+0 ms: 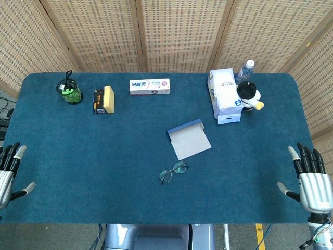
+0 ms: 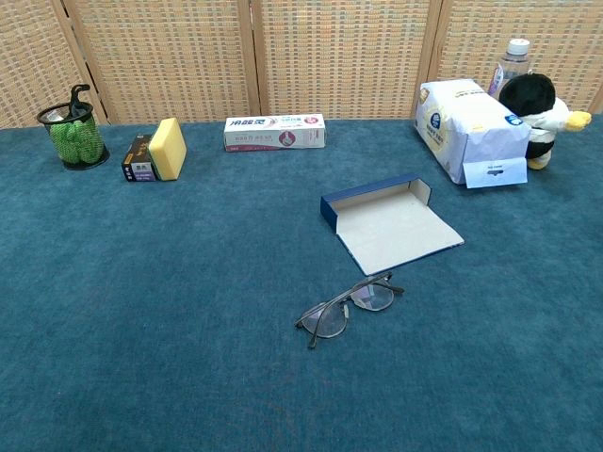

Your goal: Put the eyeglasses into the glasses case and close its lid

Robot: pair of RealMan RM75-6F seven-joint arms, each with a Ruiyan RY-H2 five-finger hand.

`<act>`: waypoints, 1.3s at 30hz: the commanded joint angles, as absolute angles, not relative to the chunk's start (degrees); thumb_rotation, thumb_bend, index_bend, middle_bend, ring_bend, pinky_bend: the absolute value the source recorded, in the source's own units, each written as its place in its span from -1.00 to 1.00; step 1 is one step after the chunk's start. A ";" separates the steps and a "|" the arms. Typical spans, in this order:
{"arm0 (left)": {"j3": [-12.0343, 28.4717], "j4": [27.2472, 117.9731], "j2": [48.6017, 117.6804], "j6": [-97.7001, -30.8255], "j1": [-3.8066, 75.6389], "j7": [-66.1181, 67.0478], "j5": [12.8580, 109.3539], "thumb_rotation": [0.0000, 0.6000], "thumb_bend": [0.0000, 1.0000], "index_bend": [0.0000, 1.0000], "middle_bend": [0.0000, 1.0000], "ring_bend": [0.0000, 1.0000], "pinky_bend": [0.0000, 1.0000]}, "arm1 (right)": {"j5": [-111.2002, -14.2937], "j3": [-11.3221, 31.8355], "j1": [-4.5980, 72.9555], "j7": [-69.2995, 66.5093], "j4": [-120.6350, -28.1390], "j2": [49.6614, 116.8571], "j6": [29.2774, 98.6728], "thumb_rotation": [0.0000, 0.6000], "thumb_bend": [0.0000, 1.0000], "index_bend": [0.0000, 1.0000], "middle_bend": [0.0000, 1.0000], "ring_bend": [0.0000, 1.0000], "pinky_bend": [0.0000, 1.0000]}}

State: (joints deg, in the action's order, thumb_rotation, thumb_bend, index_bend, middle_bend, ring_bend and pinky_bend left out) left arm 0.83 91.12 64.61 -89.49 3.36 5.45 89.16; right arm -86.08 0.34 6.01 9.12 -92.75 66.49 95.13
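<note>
While both hands wait at the table's near corners, the left hand (image 1: 9,169) and right hand (image 1: 311,174) hold nothing, fingers spread. Between them, near the front edge, lie the eyeglasses (image 1: 173,172) (temples unfolded). Just beyond sits the glasses case (image 1: 189,138), its lid lying open on the blue table (image 1: 104,156).

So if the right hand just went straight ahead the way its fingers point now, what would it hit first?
Probably nothing: the right hand points along the table's right edge, and that strip looks bare. The plush penguin and tissue pack sit left of that line.
</note>
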 commanded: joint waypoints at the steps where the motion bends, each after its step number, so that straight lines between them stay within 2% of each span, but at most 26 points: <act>1: 0.81 91.26 64.45 -89.34 3.32 5.24 89.07 1.00 -1.00 -1.00 -1.00 -1.00 -1.00 | -85.51 0.76 5.64 9.66 -93.28 66.26 94.76 1.00 -1.00 -1.00 -1.00 -1.00 -1.00; 8: 0.75 91.38 63.87 -88.80 3.46 4.31 89.11 1.00 -1.00 -1.00 -1.00 -1.00 -1.00 | -85.30 1.03 5.55 10.33 -93.72 66.02 93.12 1.00 -1.00 -1.00 -1.00 -1.00 -1.00; 12: 1.02 91.45 64.26 -88.66 3.49 4.48 88.60 1.00 -1.00 -1.00 -1.00 -1.00 -1.00 | -89.42 0.32 8.25 10.88 -92.95 66.61 89.69 1.00 -1.00 -0.97 -1.00 -1.00 -1.00; 20: 1.60 90.93 64.92 -88.81 3.85 4.56 88.72 1.00 -1.00 -1.00 -1.00 -1.00 -1.00 | -97.39 1.66 22.06 8.25 -94.25 68.90 72.75 1.00 -1.00 -0.46 -1.00 -1.00 -1.00; 22: 1.84 90.81 64.90 -89.20 3.80 4.20 88.72 1.00 -1.00 -1.00 -1.00 -1.00 -1.00 | -97.63 2.39 24.88 9.45 -94.05 70.10 68.90 1.00 -0.95 -0.38 -1.00 -1.00 -1.00; 27: 2.51 90.64 64.96 -88.98 4.16 3.79 88.13 1.00 -1.00 -1.00 -1.00 -1.00 -1.00 | -97.47 3.54 30.65 12.72 -93.12 74.80 60.73 1.00 -0.65 -0.21 -1.00 -1.00 -1.00; 35: 3.14 90.26 65.47 -86.06 5.28 4.70 85.77 1.00 -1.00 -1.00 -1.00 -1.00 -1.00 | -94.66 5.48 37.24 17.58 -85.16 84.52 51.66 1.00 -0.31 -0.19 -0.97 -1.00 -1.00; 39: 3.36 90.15 65.62 -85.20 5.59 4.96 84.90 1.00 -1.00 -1.00 -1.00 -1.00 -1.00 | -92.77 6.35 39.05 18.53 -82.39 87.86 49.60 1.00 -0.27 -0.19 -0.97 -1.00 -1.00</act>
